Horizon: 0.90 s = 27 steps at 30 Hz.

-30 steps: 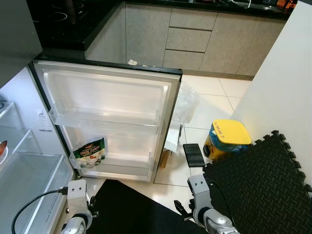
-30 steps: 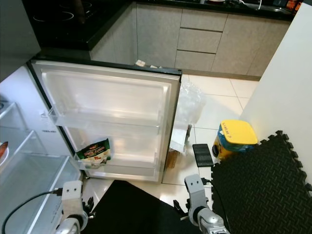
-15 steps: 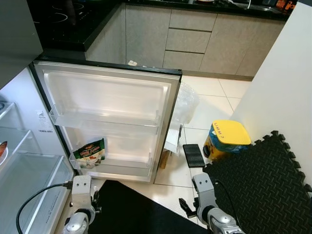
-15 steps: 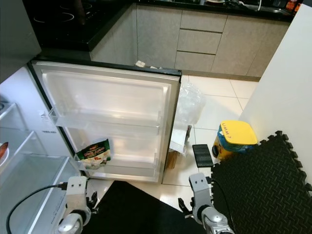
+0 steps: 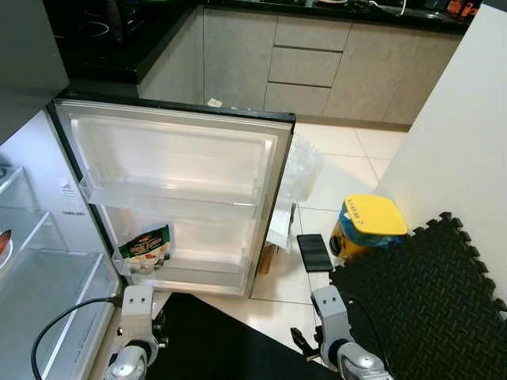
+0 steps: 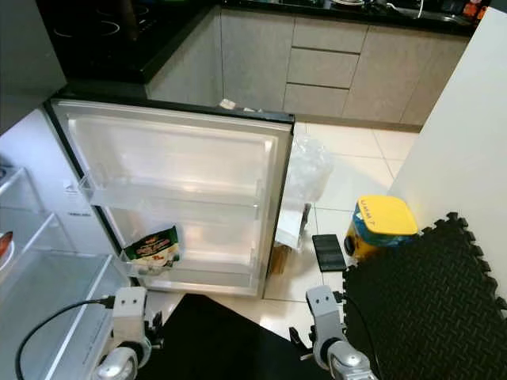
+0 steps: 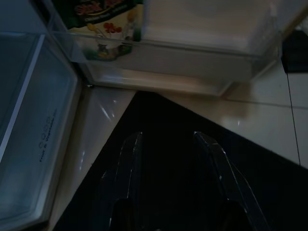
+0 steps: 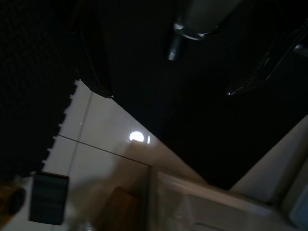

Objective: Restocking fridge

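1. Black fingers of my left gripper [image 7: 168, 178] stand spread apart with nothing between them, pointing down at the dark mat [image 7: 192, 159] on the floor in front of the fridge.
2. My right gripper [image 8: 192, 53] hangs low over the same dark floor cover; its wrist view is too dark for me to tell whether its fingers are spread or closed, and I see nothing held there.
3. Both wrists sit low at my sides in the head views, the left arm [image 5: 136, 317] by the fridge body and the right arm [image 5: 331, 321] near the foam tiles [image 5: 428, 293].
4. Just ahead, the fridge door [image 5: 174, 190] stands wide open. Its upper door shelf [image 5: 166, 202] looks bare, and the lower one carries a single green food packet [image 5: 145, 247] at its left end.
5. To my left the fridge interior [image 5: 47, 293] shows clear shelves and a drawer, mostly bare as far as I can see, with something reddish at the very edge that I cannot identify.
6. Farther out on the tiled floor stand a yellow-lidded container [image 5: 369, 224], a small dark flat object [image 5: 314, 252] just beside it, and a clear plastic bag [image 5: 299, 166] behind the door.
7. My judgement: restocking is barely begun, with one packet placed, my fingers free, and most shelf space left to fill.
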Available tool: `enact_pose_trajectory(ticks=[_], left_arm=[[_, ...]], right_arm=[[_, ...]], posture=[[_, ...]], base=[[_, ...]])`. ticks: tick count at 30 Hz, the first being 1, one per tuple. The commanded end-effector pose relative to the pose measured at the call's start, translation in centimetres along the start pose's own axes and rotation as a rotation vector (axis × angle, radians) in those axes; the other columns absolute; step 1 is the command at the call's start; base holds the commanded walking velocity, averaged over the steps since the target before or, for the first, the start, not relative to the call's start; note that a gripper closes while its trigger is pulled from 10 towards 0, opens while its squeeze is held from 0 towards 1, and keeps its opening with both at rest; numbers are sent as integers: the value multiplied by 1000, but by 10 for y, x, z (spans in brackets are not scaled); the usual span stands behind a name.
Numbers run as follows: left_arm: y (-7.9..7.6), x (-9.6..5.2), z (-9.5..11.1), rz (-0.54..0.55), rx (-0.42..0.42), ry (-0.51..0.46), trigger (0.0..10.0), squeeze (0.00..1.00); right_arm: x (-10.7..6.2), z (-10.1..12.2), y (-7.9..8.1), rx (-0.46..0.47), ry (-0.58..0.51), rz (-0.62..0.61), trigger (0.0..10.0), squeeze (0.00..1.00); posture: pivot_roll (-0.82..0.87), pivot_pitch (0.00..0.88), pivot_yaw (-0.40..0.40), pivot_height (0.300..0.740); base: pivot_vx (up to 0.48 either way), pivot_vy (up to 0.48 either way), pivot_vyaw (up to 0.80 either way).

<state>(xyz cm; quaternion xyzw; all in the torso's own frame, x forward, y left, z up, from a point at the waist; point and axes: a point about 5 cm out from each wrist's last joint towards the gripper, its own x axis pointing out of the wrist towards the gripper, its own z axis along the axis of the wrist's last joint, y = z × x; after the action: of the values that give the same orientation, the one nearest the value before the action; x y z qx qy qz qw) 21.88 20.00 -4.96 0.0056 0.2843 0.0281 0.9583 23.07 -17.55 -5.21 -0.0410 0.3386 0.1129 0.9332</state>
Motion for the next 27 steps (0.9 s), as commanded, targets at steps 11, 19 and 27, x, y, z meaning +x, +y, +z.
enact_pose_trajectory(ticks=[11, 19, 27], left_arm=[[-7, 3, 2, 35, -43, 6, 10000, 0], [-8, -2, -9, 31, -44, 40, 10000, 0], [-5, -10, -25, 40, -63, 78, 10000, 0]], right_arm=[[-7, -21, -5, -18, 88, -26, 10000, 0], [-7, -21, -4, 7, 91, -26, 10000, 0], [-5, -23, 6, -5, 101, 3, 10000, 0]], posture=[[-41, 69, -19, 738], [-60, 68, -44, 738], [-69, 70, -27, 738]], base=[[0, 0, 0], [0, 0, 0], [0, 0, 0]])
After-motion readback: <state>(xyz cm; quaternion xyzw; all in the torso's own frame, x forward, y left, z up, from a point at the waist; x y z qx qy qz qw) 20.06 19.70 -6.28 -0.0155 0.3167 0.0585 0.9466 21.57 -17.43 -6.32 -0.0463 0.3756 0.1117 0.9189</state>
